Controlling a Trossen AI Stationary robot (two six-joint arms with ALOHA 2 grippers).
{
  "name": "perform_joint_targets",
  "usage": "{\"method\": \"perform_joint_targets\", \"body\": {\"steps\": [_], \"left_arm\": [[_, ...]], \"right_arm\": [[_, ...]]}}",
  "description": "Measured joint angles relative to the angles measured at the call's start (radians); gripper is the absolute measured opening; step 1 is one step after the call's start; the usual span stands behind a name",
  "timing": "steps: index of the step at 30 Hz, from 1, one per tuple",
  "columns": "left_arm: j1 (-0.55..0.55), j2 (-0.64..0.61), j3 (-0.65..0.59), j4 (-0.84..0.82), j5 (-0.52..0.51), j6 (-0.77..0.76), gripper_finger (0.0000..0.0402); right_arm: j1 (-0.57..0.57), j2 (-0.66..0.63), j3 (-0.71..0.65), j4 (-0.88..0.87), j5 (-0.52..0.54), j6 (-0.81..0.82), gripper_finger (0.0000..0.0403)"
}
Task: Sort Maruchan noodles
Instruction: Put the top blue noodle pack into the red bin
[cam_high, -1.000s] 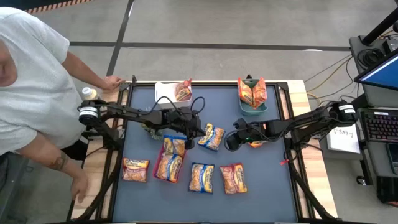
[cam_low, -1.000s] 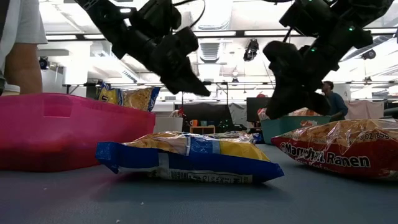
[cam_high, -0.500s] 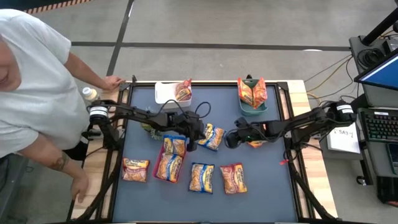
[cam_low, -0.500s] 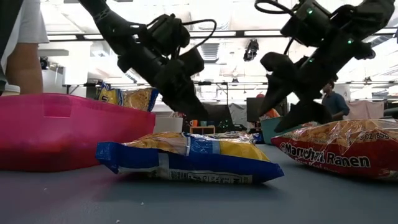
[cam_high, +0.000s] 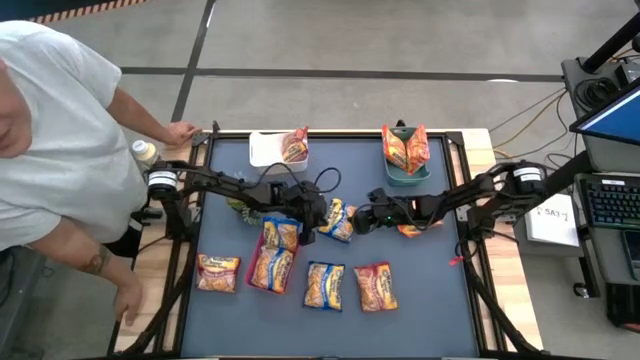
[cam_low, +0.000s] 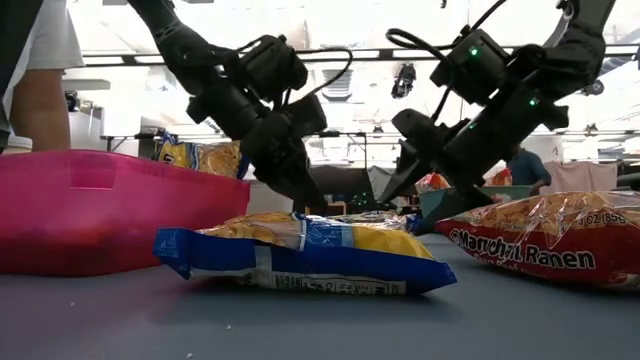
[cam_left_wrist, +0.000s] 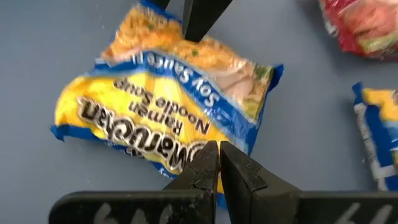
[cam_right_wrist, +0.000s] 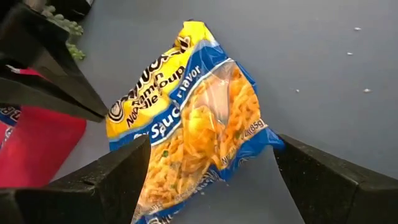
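A blue-trimmed noodle packet (cam_high: 341, 220) lies flat on the grey mat between my two grippers. My left gripper (cam_high: 318, 218) is shut, its tip at the packet's left edge (cam_left_wrist: 205, 163). My right gripper (cam_high: 362, 220) is open at the packet's right end, with one finger (cam_right_wrist: 118, 171) on each side of it (cam_right_wrist: 186, 124) and clear of it. More noodle packets lie along the near side (cam_high: 324, 285), (cam_high: 375, 287), (cam_high: 218, 272). Others lie on the red tray (cam_high: 256, 262), in a white tray (cam_high: 266, 148) and in a green bin (cam_high: 405, 175). My left gripper's shut fingertips (cam_left_wrist: 214, 158) come slanting down from the table's left onto the left edge of the blue-trimmed packet. I cannot tell whether they touch it. The packet lies flat on the mat.
A person stands at the table's left side, one hand (cam_high: 180, 132) on the far left corner. A small green plant (cam_high: 238, 208) sits under my left arm. An orange packet (cam_high: 412, 230) lies under my right arm. Open mat shows at the right (cam_high: 440, 280).
My right gripper has opened wide, sunk, and gone toward the table's left up to the blue-trimmed packet. My left gripper, still shut, has sunk toward the packet's left edge. The packet has stayed in place.
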Motion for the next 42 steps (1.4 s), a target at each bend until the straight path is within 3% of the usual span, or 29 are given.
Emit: {"method": "perform_joint_targets", "body": {"steps": [17,42], "left_arm": [[0.000,0.042,0.000,0.007,0.007,-0.011,0.0000],[0.000,0.044,-0.003,0.010,0.005,-0.011,0.0000]], "right_arm": [[-0.005,0.158,-0.001,0.288,-0.050,-0.055,0.0319],[-0.005,0.171,0.000,0.355,-0.050,-0.158,0.0292]]}}
